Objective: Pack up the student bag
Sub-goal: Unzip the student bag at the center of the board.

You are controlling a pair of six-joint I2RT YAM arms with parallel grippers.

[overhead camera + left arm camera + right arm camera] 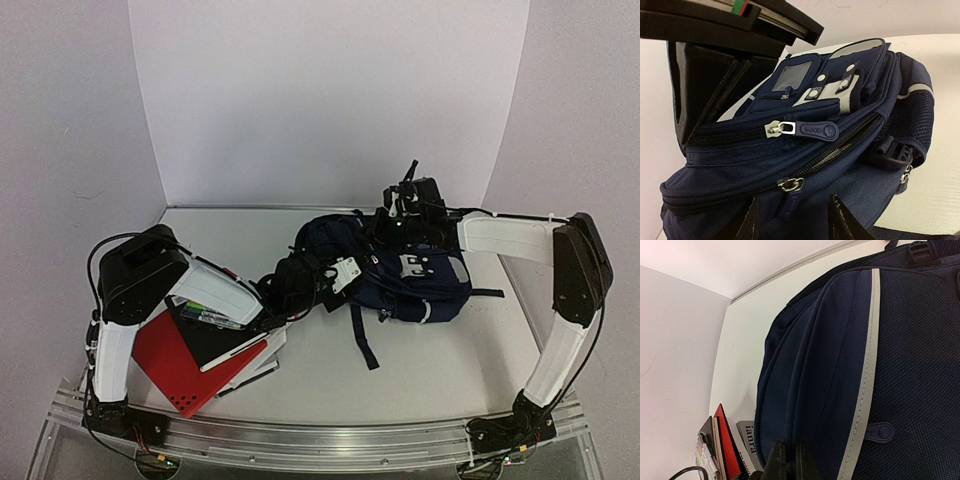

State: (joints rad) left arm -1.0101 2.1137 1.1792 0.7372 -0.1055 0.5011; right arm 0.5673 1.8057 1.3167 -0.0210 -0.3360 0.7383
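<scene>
**Trainee:** Where does the bag sit?

**Operator:** Overhead view: the bag [420,285] lies near the middle of the bench [330,385]. Its front pockets and white buckles face up, and one black strap [362,345] trails toward me across the bench top. It is navy, with a grey stripe [867,380] down the side panel, clearest in the right wrist view.

**Trainee:** And your left claw?

**Operator:** Left wrist view: my left claw [792,215] is at the bag's left end, its fingers [747,222] parted about halfway. The lower zip tab [790,202] hangs between them. I see neither finger pressing on it, so I read this claw as holding nothing. That zip is partly undone, with grey lining [840,150] showing in the gap. The upper zip tab [815,131] lies flat along its own zip line.

**Trainee:** The right one?

**Operator:** Right wrist view: my right claw [790,465] is closed, fingers together, right at the bag's side fabric. I cannot tell whether a fold of cloth is pinched between them. From overhead it sits over the bag's far edge.

**Trainee:** What else is on the bench?

**Operator:** Overhead view, under my left arm and to the left of the bag, there is a stack:
- A red folder [170,370] lies lowest on the left.
- A black notebook [220,340] rests partly across it.
- Some pens [210,318] lie on the notebook, half hidden by the arm.
- More book edges show beneath on the right, too covered for me to name.
</scene>
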